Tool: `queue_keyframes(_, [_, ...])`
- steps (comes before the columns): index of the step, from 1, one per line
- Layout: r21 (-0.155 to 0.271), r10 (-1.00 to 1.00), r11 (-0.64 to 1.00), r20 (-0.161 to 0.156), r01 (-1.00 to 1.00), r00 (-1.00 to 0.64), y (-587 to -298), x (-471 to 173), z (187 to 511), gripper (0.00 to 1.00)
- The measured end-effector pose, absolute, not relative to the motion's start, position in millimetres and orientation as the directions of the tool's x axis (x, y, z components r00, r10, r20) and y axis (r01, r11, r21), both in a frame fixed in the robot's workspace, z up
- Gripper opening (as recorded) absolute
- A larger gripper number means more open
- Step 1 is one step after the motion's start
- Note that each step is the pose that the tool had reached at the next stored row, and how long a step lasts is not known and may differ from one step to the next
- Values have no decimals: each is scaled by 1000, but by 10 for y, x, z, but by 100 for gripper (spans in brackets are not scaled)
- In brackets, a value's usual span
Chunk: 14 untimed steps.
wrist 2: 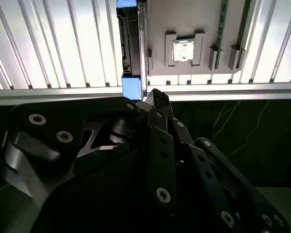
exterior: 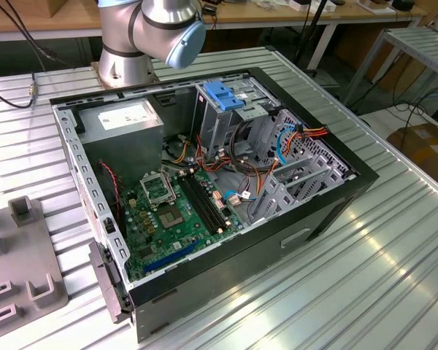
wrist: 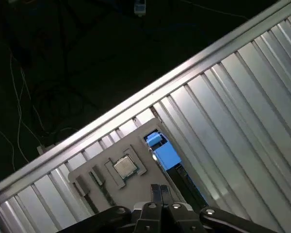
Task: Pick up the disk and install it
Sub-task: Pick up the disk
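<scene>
End effector (wrist: 157,188) narrow, tips together, gripping nothing. Just ahead of tips: disk (wrist: 166,154) on edge at side of grey holder (wrist: 131,148), w/ chip (wrist: 125,166) in slot alongside. Desk (wrist: 242,97) edge just past holder; open ribs off disk's other side.

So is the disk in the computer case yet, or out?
Out. In both wrist views the disk sits beside the grey fixture plate on the slatted table, apart from the gripper.
</scene>
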<state>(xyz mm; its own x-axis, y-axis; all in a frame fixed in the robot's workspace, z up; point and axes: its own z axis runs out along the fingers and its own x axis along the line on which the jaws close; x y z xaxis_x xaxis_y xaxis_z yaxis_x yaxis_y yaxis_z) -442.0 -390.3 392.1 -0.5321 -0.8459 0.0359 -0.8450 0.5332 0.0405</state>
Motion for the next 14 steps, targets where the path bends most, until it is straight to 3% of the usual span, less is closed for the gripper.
queue_keyframes(13, [41, -939, 342, 36, -939, -341, -3903, -4418, 3921, 10])
queue_keyframes(14, [41, -940, 341, 36, -939, -340, -3903, -4418, 3921, 17])
